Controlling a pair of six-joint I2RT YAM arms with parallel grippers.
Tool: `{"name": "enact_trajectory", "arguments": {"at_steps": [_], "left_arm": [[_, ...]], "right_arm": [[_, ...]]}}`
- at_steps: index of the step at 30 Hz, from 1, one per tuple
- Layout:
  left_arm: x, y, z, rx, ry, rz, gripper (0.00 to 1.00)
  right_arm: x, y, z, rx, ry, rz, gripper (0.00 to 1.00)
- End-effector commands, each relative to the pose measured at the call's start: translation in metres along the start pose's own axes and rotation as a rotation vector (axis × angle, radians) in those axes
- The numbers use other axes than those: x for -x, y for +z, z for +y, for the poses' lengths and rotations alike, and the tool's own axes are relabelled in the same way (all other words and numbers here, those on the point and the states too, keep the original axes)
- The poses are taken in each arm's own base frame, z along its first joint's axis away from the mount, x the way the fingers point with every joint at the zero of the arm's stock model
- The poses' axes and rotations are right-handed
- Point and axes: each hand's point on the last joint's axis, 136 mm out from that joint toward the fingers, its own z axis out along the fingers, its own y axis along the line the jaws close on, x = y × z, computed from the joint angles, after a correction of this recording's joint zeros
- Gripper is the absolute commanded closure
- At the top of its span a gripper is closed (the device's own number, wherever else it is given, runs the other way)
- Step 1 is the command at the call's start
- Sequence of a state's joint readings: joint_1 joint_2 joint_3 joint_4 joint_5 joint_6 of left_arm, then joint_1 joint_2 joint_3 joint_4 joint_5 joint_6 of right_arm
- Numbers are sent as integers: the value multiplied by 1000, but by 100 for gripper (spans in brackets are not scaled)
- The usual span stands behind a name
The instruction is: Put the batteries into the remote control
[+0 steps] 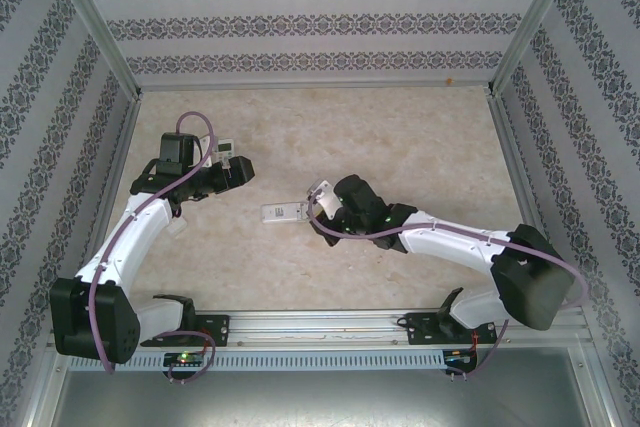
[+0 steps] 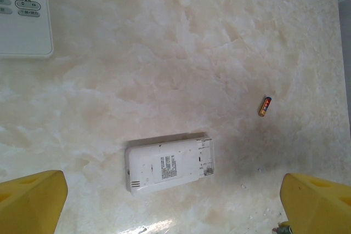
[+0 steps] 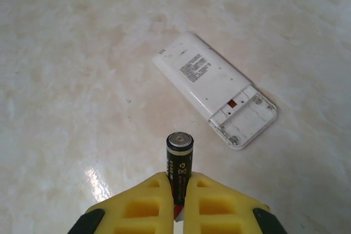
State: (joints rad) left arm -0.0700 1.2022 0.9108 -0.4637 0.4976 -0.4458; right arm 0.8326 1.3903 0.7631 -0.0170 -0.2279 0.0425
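Note:
A white remote control [image 3: 208,80] lies face down on the marble table, its empty battery bay [image 3: 247,116] uncovered at one end. My right gripper [image 3: 184,184] is shut on a black battery [image 3: 180,160], which stands out past the yellow fingertips, metal end up, a little short of the remote. From above, the right gripper [image 1: 325,205] sits just right of the remote [image 1: 283,212]. My left gripper [image 2: 175,212] hangs open to the left of the same remote [image 2: 164,165], with yellow fingers [image 2: 30,204] wide apart. Another battery [image 2: 265,106] lies loose on the table.
A second white remote [image 2: 22,15] lies face up with its buttons showing, close to the left gripper [image 1: 232,165]. Patterned walls and metal rails [image 1: 100,37] enclose the table on three sides.

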Motion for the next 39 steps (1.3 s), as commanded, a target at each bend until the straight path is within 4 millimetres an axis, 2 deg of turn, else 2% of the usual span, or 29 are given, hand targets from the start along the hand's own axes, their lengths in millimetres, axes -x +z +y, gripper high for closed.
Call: {"name": "enact_trajectory", "arguments": {"at_steps": [1,7,10,11,13,14,17,20,24,30,39], "left_arm": [[2,-3,-3,-20,11,-19,0],[1,-2,-2,-21,10,-19,0],[1,-1,-3,-29,7,-18,0],[2,-2,-4,-33,7,-20,0],[3,-1,-5,-39,4,-23,0],[3,-1,-6,-42,4,-26,0],[2,0,-4,-38,0,-27,0],[0,3,-4,-51,-10,-24,0],[2,4,-5,-54,-6,-21,0],[-1,1,-4,-41,7,-15,0],[-2,2,-2,-34,6,-8,0]], "right_arm": [[15,-11,10,71,-105,-34,92],[16,-12,15,89,-189,-34,92],[24,-9,9,57,-125,-33,92],[29,-6,1,14,-30,-22,92],[32,2,-24,-98,267,23,91],[29,9,-28,-79,414,64,91],[28,30,-25,28,772,170,90],[26,46,-22,68,916,270,90],[15,55,-25,10,897,405,92],[5,62,-42,-71,896,441,91],[-9,70,-46,-99,868,491,88]]}}
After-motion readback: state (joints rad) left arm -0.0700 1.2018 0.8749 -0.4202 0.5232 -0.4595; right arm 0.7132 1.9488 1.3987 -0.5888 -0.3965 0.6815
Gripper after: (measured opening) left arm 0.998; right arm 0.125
